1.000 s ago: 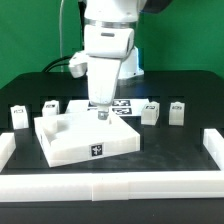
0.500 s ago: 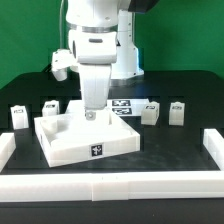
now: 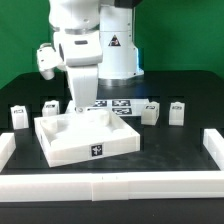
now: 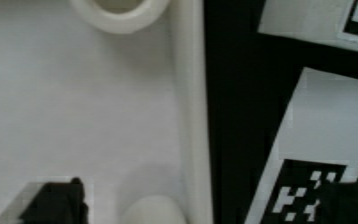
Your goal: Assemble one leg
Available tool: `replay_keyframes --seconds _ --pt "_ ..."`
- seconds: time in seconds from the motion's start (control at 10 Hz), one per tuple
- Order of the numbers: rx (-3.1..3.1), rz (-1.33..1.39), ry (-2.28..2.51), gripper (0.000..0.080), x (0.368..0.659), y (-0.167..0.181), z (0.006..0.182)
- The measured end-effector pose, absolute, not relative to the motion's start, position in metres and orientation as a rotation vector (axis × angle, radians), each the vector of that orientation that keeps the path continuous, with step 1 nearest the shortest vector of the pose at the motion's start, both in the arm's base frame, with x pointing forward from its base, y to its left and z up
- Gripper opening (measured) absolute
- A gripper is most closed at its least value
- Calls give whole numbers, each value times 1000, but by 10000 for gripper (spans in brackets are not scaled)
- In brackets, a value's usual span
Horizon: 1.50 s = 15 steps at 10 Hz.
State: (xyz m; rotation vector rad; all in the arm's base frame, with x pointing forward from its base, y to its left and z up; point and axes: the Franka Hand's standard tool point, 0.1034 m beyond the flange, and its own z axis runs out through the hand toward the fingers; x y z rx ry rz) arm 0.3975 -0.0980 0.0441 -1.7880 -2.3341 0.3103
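Four small white legs with tags stand on the black table beyond the panel, two at the exterior view's left [image 3: 19, 117] [image 3: 50, 106] and two at its right [image 3: 150, 112] [image 3: 177, 110]. The large white square panel [image 3: 85, 140] lies in the middle. My gripper [image 3: 78, 108] hangs over the middle of the panel's far edge, apart from every leg. In the wrist view the gripper [image 4: 208, 202] is open and holds nothing. One dark finger [image 4: 55, 200] is over the panel [image 4: 69, 110], near a round corner socket [image 4: 123, 12].
The marker board [image 3: 117, 105] lies behind the panel and also shows in the wrist view [image 4: 327, 130]. A low white rail runs along the front [image 3: 110, 185], with end pieces at the left [image 3: 5, 150] and right [image 3: 212, 145].
The arm has moved toward the exterior view's left, from over the panel's far right corner to the middle of its far edge. The panel and the legs have not moved.
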Motion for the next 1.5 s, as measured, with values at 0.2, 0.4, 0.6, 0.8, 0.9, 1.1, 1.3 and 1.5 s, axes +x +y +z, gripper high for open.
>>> replay_keyframes --seconds 0.2,0.4,0.6,0.8,0.9,1.1,1.3,1.5 --pt "-1770 328 -2303 650 386 -96 31" --pt "-1775 341 -2284 650 383 -89 21" --pt "-1790 349 -2280 650 386 -88 21" --pt "-1807 351 -2269 555 388 -89 21" --pt "-1807 351 -2269 372 387 -89 21" --pt "-1807 351 -2269 236 387 -89 21" --pt "-1811 350 -2268 65 388 -90 21" --pt "-1812 350 -2267 65 388 -90 21"
